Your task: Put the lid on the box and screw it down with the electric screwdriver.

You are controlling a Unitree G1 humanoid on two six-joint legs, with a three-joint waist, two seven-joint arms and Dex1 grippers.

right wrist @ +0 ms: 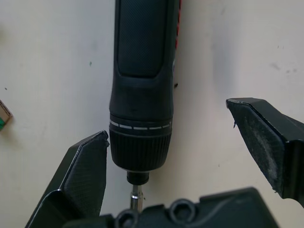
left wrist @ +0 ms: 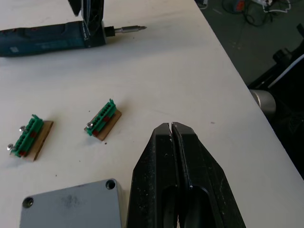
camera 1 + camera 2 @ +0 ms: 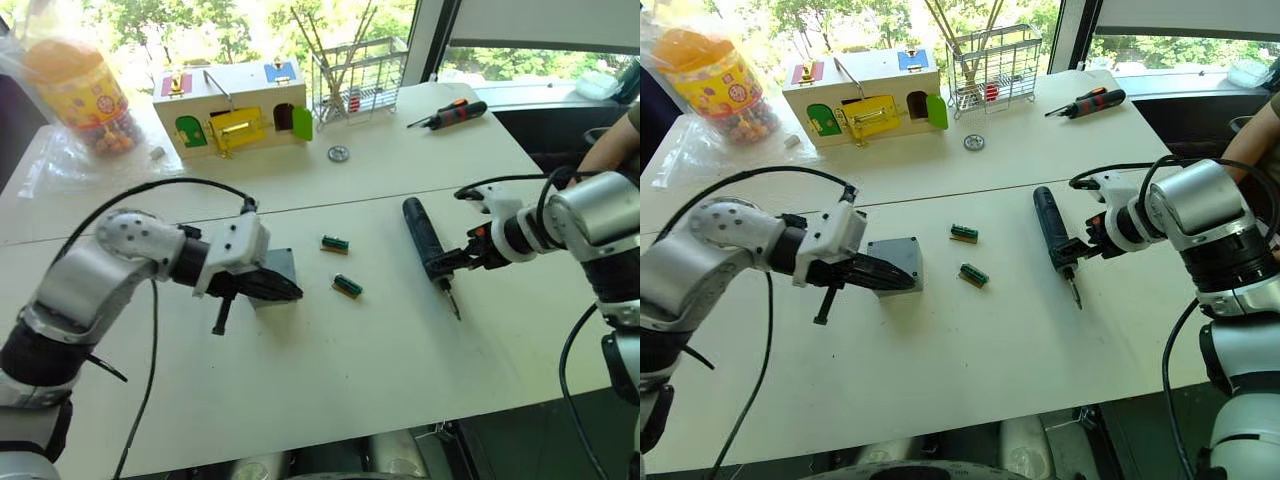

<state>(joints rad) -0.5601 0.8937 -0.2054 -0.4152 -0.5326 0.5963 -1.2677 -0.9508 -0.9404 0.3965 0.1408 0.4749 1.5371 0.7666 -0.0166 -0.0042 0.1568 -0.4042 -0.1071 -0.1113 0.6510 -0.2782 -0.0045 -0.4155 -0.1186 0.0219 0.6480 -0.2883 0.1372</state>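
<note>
Grey plastic marks the box [image 3: 896, 262], which sits on the white table [image 3: 970, 370] with its lid [image 2: 71, 205] already on top, empty screw holes showing at two of the lid's corners in the left wrist view. The left arm reaches in from the left with its elbow bent and its forearm roughly level, and the left claw [image 3: 902, 279] hangs over the near edge of the box with its two black fingers pressed together, holding nothing. Two small green terminal blocks [image 3: 963, 234] [image 3: 973, 274] lie just to the right of the box.

Further right, the electric screwdriver [image 3: 1053, 239] lies flat on the table, its thin metal bit [image 3: 1074, 293] pointing towards the robot. The right arm comes in from the right, wrist turned inward, and the right claw [image 1: 187, 137] is spread wide at the bit end of the tool. One finger [image 1: 83, 166] is touching or nearly touching the tool's collar, the other stands well off it, so the tool is not gripped.

At the far side of the table stand a wooden latch box [image 3: 862, 97], a wire rack [image 3: 992, 70], an orange-and-black hand screwdriver [image 3: 1090, 102] and a jar of sweets [image 3: 718, 85].
</note>
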